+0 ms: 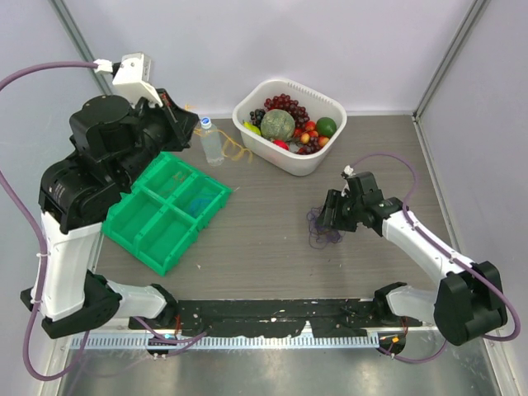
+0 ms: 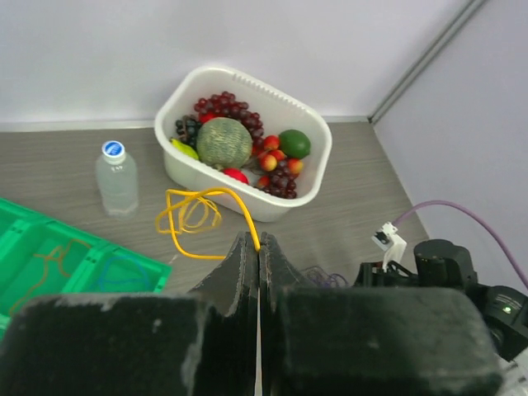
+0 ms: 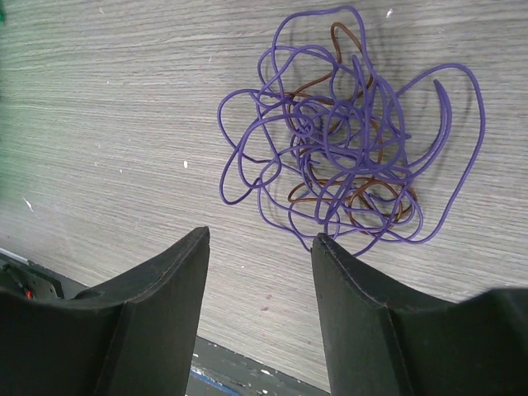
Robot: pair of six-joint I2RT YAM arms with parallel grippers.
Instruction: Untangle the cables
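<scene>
Top view: the right gripper (image 1: 330, 219) hovers over a purple tangle (image 1: 323, 234), at 5 o'clock from the basket (image 1: 285, 159). The left gripper (image 1: 183, 124) hangs at 10 o'clock from the bottle (image 1: 212, 142).

Left wrist: its jaws are pressed together, pinching the yellow cable (image 2: 194, 216), which loops between bottle and basket.

Right wrist: the jaws gape wide, with the knotted purple and brown cables (image 3: 346, 157) at 1 o'clock, just beside the right fingertip (image 3: 326, 247).

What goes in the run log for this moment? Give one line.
left gripper: shut on yellow cable | right gripper: open, at purple-and-brown tangle on table
</scene>
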